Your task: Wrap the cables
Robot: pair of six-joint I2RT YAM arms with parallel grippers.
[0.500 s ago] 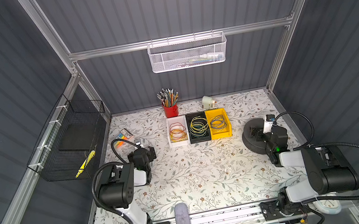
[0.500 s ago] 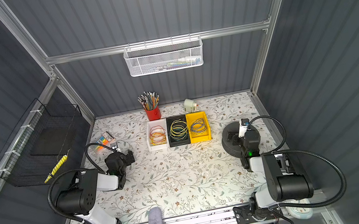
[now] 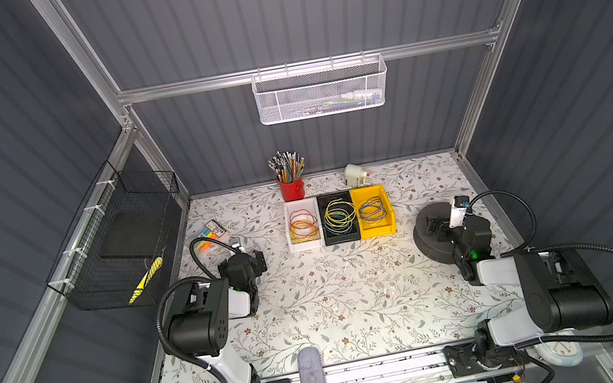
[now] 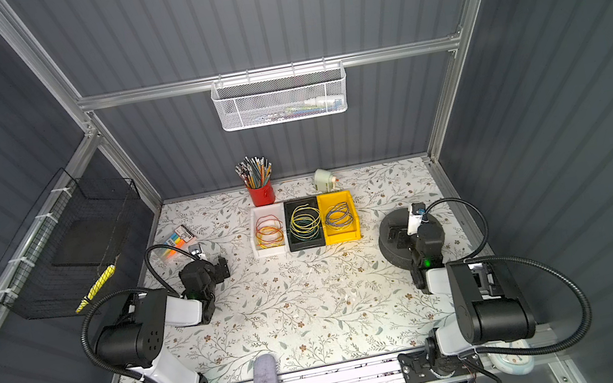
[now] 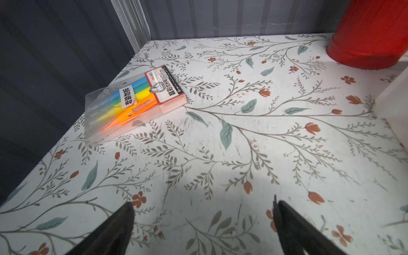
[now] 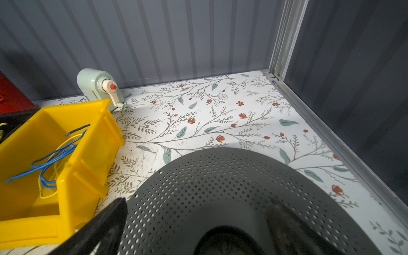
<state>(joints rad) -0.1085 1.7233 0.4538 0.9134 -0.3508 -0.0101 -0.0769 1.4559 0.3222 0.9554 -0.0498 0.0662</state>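
Note:
The blue cable lies loosely coiled in the yellow bin at the back middle, together with a thin yellow wire. The right wrist view shows its blue loops inside that bin. My left gripper stands open over bare table at the left, nothing between its fingers. My right gripper is open too, just above a dark round perforated disc at the right. Neither gripper touches the cable.
Left of the yellow bin stand a black bin with yellow and green wires and a white bin with red and orange wires. Behind them are a red pencil cup and a pale green sharpener. A highlighter pack lies back left.

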